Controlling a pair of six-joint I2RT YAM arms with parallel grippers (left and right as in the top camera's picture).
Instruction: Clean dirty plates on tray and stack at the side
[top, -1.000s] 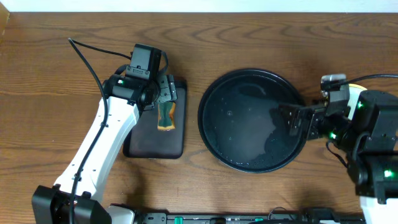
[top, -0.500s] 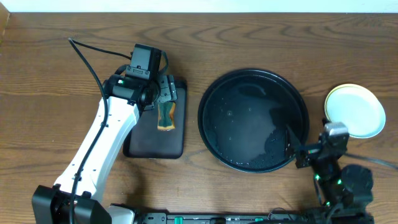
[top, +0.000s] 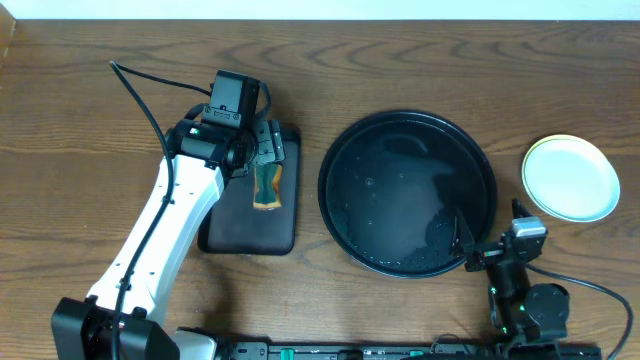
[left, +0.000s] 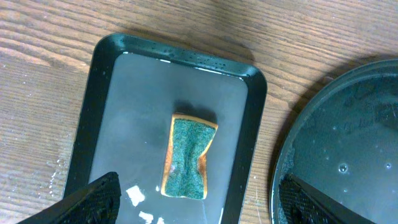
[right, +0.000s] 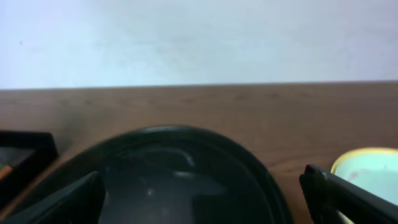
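Where the wood-grain table (top: 80, 120) fills the overhead view, we see the tray (top: 380, 200), round, glossy black and beaded with water, at centre right. The plates (top: 570, 178) sit stacked at the right edge, apart from it, a clean pale turquoise face over a yellow rim. The left gripper (top: 266, 152), jaws wide, hangs above a green sponge (left: 186, 157) on a wet rectangular black tray (left: 112, 112). The right gripper (right: 202, 196) gapes wide, empty, at lower right.
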